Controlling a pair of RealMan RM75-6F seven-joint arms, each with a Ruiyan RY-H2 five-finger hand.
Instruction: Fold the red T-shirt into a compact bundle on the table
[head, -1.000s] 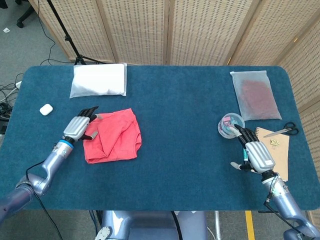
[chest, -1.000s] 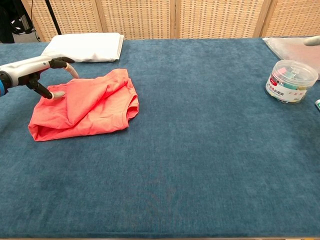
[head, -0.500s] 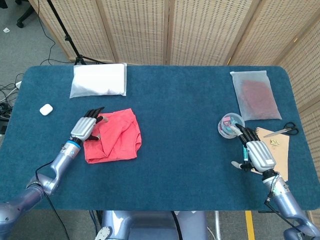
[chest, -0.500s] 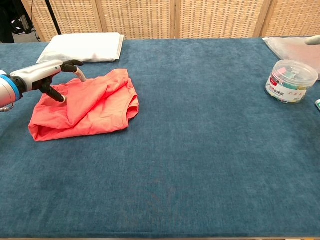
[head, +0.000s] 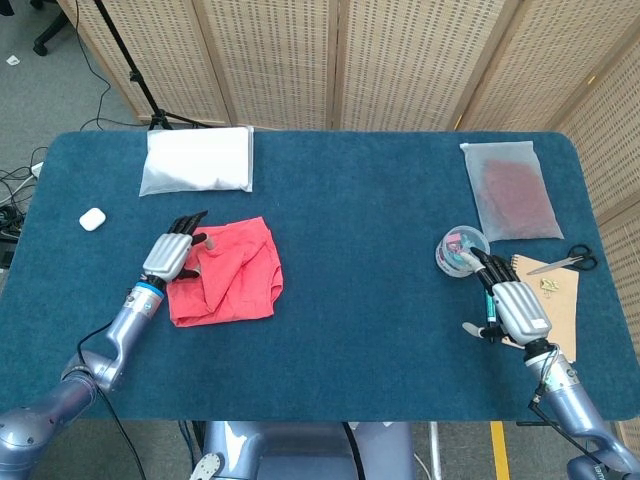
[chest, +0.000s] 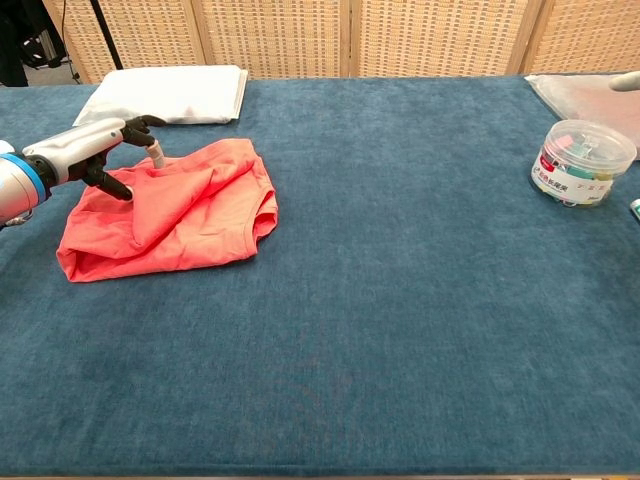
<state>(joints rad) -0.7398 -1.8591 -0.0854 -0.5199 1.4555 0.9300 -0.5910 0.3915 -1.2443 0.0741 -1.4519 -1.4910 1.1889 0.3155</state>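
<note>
1. On the far left of the blue, carpet-like surface (head: 360, 330) I see a small white rounded case (head: 92, 219), and behind it a flat white soft package (head: 197, 160) with a smooth, slightly puffed face.
2. My left hand (head: 170, 255) reaches forward from a grey forearm, palm down, at the left edge of the red T-shirt (head: 230, 272). Its dark fingers (chest: 135, 128) are closing, their tips touching the cloth; I see a fold between them, so I read them as pinching it.
3. That T-shirt lies left of centre, a crumpled, roughly square heap of soft coral-red fabric with overlapping folds and a rolled hem on its right side.
4. Toward the right stands a round clear plastic tub (chest: 582, 162) of coloured bits; behind it lies a frosted bag (head: 510, 190) with something dark red inside.
5. My right hand (head: 512, 305) hovers near the tub, beside a brown sheet (head: 562, 300); its fingers are loosely extended and holding nothing. Scissors (head: 566, 264) lie just beyond.
</note>
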